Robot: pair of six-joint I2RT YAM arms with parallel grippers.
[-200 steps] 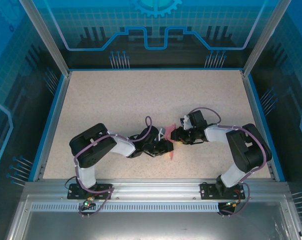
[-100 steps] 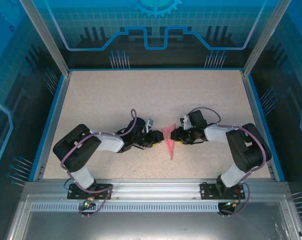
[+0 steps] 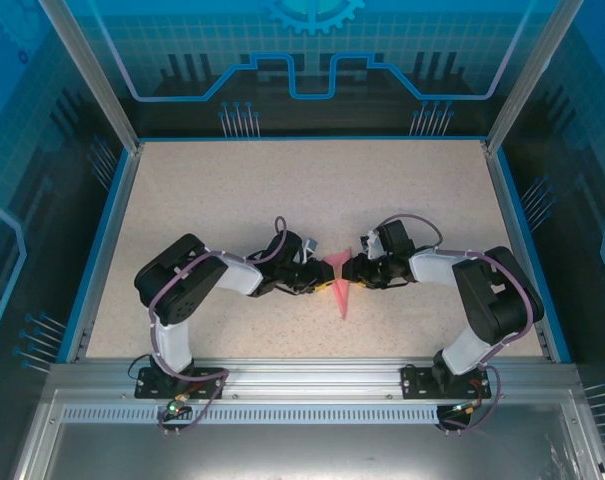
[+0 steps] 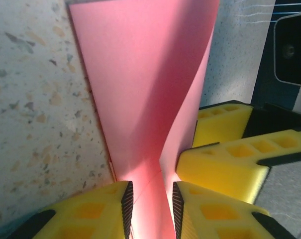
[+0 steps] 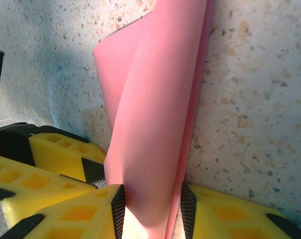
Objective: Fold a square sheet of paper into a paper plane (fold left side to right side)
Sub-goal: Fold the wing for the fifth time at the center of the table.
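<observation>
The paper plane (image 3: 341, 294) is a narrow pink-red folded dart lying mid-table, its tip toward the near edge. My left gripper (image 3: 322, 279) meets its wide end from the left and my right gripper (image 3: 351, 270) from the right. In the left wrist view the paper plane (image 4: 140, 89) runs down between my left gripper's (image 4: 149, 201) black pads, one flap standing up. In the right wrist view the folded layers (image 5: 150, 99) fill the gap of my right gripper (image 5: 152, 201), both pads against the paper. My right gripper is shut on the paper; my left is still closing on it.
The speckled tabletop (image 3: 232, 200) is bounded by blue walls (image 3: 107, 220) on three sides and an aluminium rail (image 3: 302, 375) at the near edge. The right gripper's yellow fingers (image 4: 225, 159) sit close beside my left fingers.
The left gripper was on the paper a second ago, drew back to the left and opened a little, and has now returned onto the paper's wide end. The right arm has stayed put.
</observation>
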